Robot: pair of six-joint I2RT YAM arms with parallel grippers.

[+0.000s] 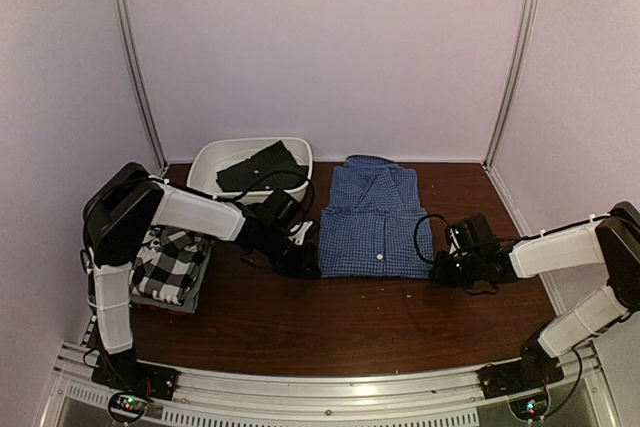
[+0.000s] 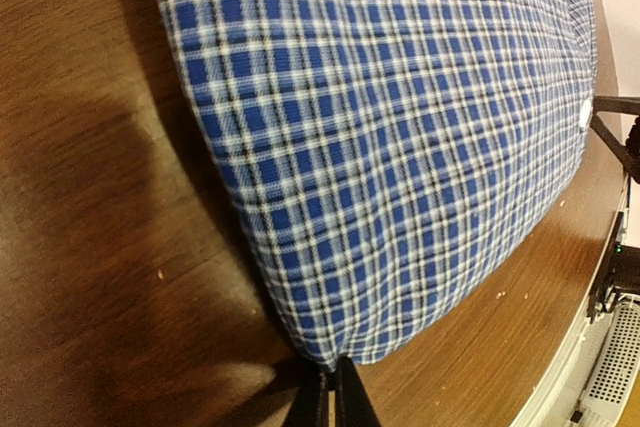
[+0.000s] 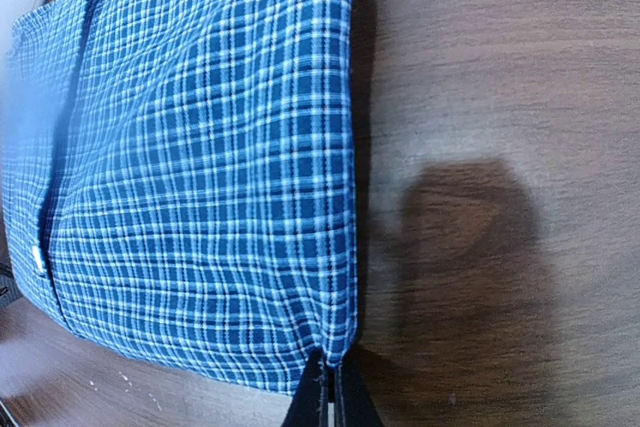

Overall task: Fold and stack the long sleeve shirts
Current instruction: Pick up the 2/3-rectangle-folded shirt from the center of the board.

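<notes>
Both pairs of jaws are clenched on cloth. The left jaws grasp the near left corner of the blue-and-white check shirt (image 1: pixel 375 217), and the right jaws grasp its near right corner. In the left wrist view, two black fingers (image 2: pixel 310 405) meet at the bottom edge with the shirt's corner pinched between them. The right wrist view shows the same, the fingers (image 3: pixel 312 399) pressed together on the hem.

The shirt lies folded and flat on the brown worktop (image 1: pixel 330 332), between the two arms. Its collar is at the far side and a white button (image 1: pixel 380 257) sits near the front hem. The left arm (image 1: pixel 200 212) reaches in from the left and the right arm (image 1: pixel 555 250) from the right, both low over the worktop.

Just left of the shirt's far end stands a white basin (image 1: pixel 212 159) with a dark garment (image 1: pixel 262 169) in it. A black-and-white plaid shirt (image 1: pixel 170 265) lies folded on top of a small pile at the left edge, partly under the left arm. Pale specks dot the wood near the shirt's front hem.
</notes>
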